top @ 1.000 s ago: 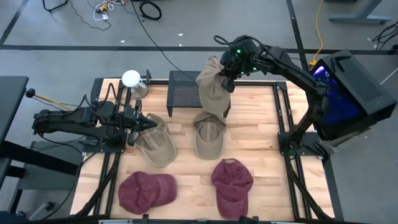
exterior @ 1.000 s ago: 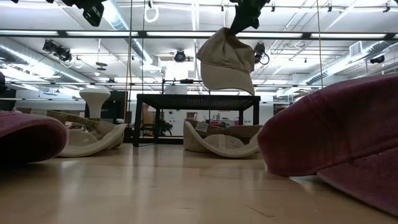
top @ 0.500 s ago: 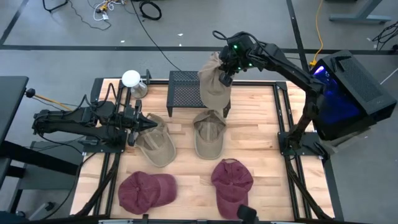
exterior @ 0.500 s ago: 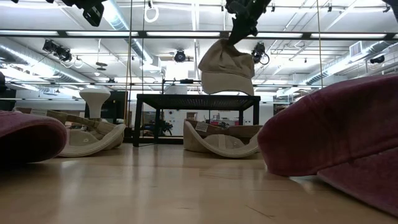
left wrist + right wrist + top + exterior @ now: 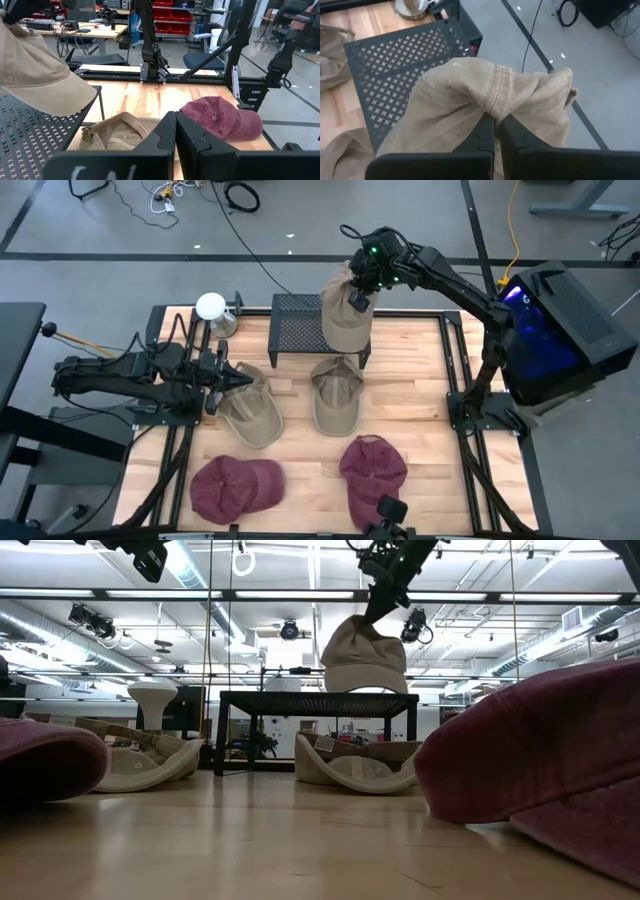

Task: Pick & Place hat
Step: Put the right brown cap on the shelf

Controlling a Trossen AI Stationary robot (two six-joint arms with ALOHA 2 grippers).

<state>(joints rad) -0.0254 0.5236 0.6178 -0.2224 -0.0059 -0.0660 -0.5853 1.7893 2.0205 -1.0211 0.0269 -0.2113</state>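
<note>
My right gripper [image 5: 358,283] is shut on a tan hat [image 5: 345,320] above the right end of the black perforated stand [image 5: 298,328] at the table's far edge. In the low view the hat [image 5: 362,650] hangs crown up, its lower rim level with the stand's top [image 5: 300,696]; whether they touch I cannot tell. My left gripper [image 5: 236,377] waits shut at the left, above another tan hat [image 5: 252,412]. My right gripper pinches a bunched fold of the hat's crown [image 5: 496,102], along a seam, between its two fingers [image 5: 512,132]. The fingers come slanting down from the table's right side. The hat hangs below them with its opening downward, over the stand.
An upturned tan hat [image 5: 335,395] lies mid-table in front of the stand. Two maroon hats [image 5: 235,485] [image 5: 373,472] lie near the front edge. A white round object [image 5: 212,308] stands left of the stand. Bare wood shows at the table's right [image 5: 420,400].
My right gripper has carried the hat toward the table's far edge and a little down. The hat, which hung tilted ahead of the stand, has swung level and now hangs over the stand's right end, close above its top.
</note>
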